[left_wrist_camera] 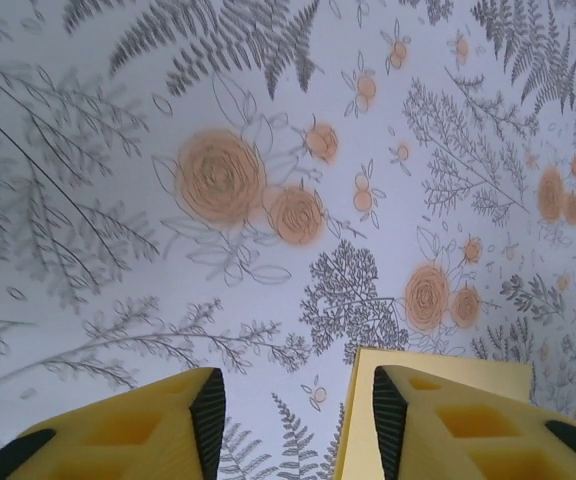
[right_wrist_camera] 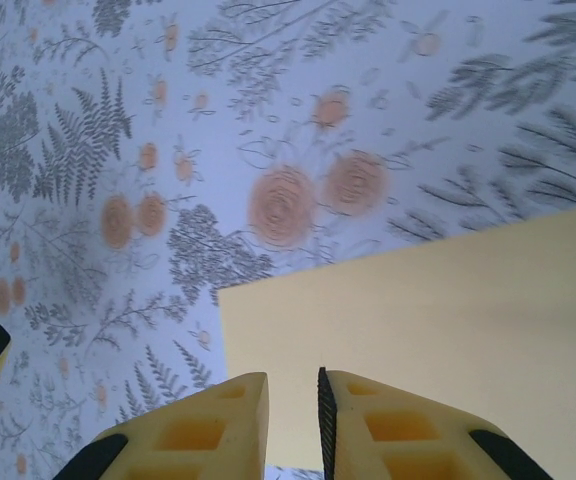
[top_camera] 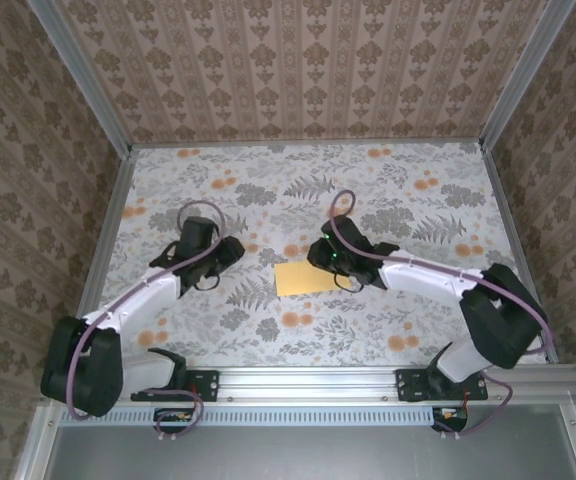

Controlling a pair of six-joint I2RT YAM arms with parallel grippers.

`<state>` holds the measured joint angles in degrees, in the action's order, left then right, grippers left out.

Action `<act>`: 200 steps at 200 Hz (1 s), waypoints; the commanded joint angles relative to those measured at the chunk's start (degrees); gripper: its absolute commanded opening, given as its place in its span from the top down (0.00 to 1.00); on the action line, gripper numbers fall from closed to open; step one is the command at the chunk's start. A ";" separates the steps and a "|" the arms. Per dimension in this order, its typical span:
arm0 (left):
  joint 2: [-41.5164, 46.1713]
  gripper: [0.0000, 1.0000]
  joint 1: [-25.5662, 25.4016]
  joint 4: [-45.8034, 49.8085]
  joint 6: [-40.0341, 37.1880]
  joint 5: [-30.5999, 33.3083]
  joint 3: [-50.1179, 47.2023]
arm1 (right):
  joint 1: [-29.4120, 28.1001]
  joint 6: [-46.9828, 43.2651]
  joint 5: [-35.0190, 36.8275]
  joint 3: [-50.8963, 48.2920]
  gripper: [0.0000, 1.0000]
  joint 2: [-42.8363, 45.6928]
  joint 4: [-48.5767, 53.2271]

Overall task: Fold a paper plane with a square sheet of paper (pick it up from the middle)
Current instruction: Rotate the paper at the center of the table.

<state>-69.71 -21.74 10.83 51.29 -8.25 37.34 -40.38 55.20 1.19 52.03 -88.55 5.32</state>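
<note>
The pale-yellow sheet of paper point(top_camera: 304, 279) lies flat on the flowered table, and in the top view it looks wider than it is deep. My right gripper point(top_camera: 328, 262) hovers over the sheet's right end. In the right wrist view its yellow fingers point(right_wrist_camera: 293, 405) stand a narrow gap apart above the paper point(right_wrist_camera: 438, 320), with nothing between them. My left gripper point(top_camera: 231, 250) is left of the sheet and apart from it. In the left wrist view it point(left_wrist_camera: 298, 410) is about half open over bare tablecloth, and a corner of the paper point(left_wrist_camera: 458, 374) shows behind its right finger.
The floral tablecloth point(top_camera: 398, 190) covers the whole work area. Metal rails point(top_camera: 108, 230) and patterned walls close it in on the left, right and back. The arm bases are bolted to the near rail point(top_camera: 308, 385).
</note>
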 commanded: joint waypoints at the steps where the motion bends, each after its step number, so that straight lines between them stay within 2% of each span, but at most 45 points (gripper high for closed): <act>1: -0.49 0.43 3.69 7.37 -7.88 -5.30 2.94 | -1.96 -2.47 -1.53 5.35 0.77 -6.05 6.36; 14: -0.66 0.37 6.16 8.65 -9.62 -6.84 3.96 | -2.82 -2.55 -2.25 9.01 0.77 -9.86 7.64; 46: -1.89 0.32 8.92 12.28 -13.34 -7.38 5.77 | -4.66 -2.63 -3.12 17.66 0.76 -18.14 12.24; 97: -3.45 0.23 10.77 12.31 -13.79 -8.37 5.47 | -5.75 -4.48 -5.94 22.66 0.76 -24.54 16.62; 139: -6.05 0.22 10.90 11.67 -13.75 -9.52 6.29 | -6.93 -9.32 -9.10 22.35 0.76 -26.38 20.84; 162: -7.05 0.22 10.84 11.60 -14.11 -9.89 6.73 | -7.90 -16.18 -11.81 21.10 0.75 -25.98 24.73; 179: -7.44 0.22 10.78 11.28 -14.01 -10.44 6.85 | -7.87 -22.84 -14.90 19.06 0.75 -24.33 28.40; 200: -7.69 0.21 10.52 10.54 -13.81 -11.39 6.56 | -7.20 -26.72 -14.52 16.15 0.73 -19.35 30.28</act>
<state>-77.06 -11.46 21.39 38.72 -17.65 42.48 -47.59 36.73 -10.57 72.27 -112.20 26.06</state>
